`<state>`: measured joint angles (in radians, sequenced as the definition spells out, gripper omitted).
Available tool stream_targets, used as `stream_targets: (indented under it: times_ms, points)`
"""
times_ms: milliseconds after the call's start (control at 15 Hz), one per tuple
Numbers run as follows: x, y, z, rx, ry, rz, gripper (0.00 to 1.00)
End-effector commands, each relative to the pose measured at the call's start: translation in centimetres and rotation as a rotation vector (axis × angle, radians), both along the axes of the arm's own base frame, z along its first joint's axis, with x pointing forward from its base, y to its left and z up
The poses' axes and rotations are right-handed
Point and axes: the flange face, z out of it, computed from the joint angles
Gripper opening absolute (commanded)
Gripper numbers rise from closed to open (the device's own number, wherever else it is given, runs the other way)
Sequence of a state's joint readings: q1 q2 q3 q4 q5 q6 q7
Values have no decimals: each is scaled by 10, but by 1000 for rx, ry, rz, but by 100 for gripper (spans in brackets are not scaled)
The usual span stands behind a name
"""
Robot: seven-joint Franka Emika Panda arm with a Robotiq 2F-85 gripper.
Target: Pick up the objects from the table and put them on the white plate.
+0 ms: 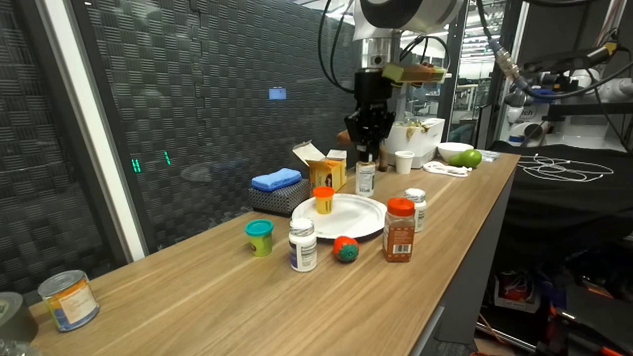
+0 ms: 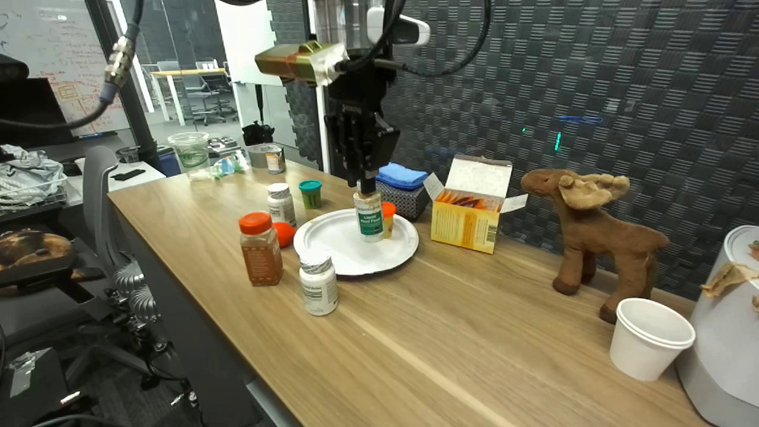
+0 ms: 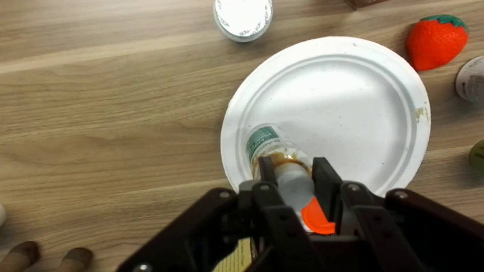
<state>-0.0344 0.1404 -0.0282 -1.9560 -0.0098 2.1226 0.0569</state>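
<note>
My gripper [image 3: 290,168] is shut on the neck of a clear bottle [image 2: 370,219] with a green-and-white label. It hangs near-upright over one side of the white plate [image 3: 340,109]; whether its base touches the plate I cannot tell. A yellow tub [image 1: 324,203] with an orange lid stands on the plate beside it, partly hidden by the bottle in an exterior view. Around the plate on the table are a green tub [image 1: 260,241] with a teal lid, two white pill bottles [image 1: 303,251], a red strawberry [image 3: 435,44] and a red-lidded spice jar [image 2: 261,254].
Behind the plate are an open yellow box [image 2: 466,220] and a patterned box [image 1: 282,197] topped with a blue cloth [image 1: 276,179]. A brown plush moose [image 2: 608,231], paper cups [image 2: 649,341] and a white planter [image 1: 420,143] stand along the wall. A can [image 1: 70,300] stands at the far end.
</note>
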Motion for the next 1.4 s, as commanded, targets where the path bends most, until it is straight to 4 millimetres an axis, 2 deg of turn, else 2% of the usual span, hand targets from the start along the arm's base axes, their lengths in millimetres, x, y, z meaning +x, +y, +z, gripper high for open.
stream_targets:
  times_ms: [0,333,667,733,800,933,1067,1200,1333]
  points:
    - [27,-6,-13,83,-41,1,8]
    - [47,-15,-25,138,-78,-13,8]
    - [51,-18,-33,143,-62,6,8]
    - [51,-17,-33,143,-58,16,56]
    - [50,-16,-34,142,-57,23,57]
    - [49,-13,-29,153,-64,36,70]
    - [46,-8,-18,160,-82,51,86]
    - [36,-4,2,155,-93,67,100]
    - [22,-4,22,122,-110,47,100]
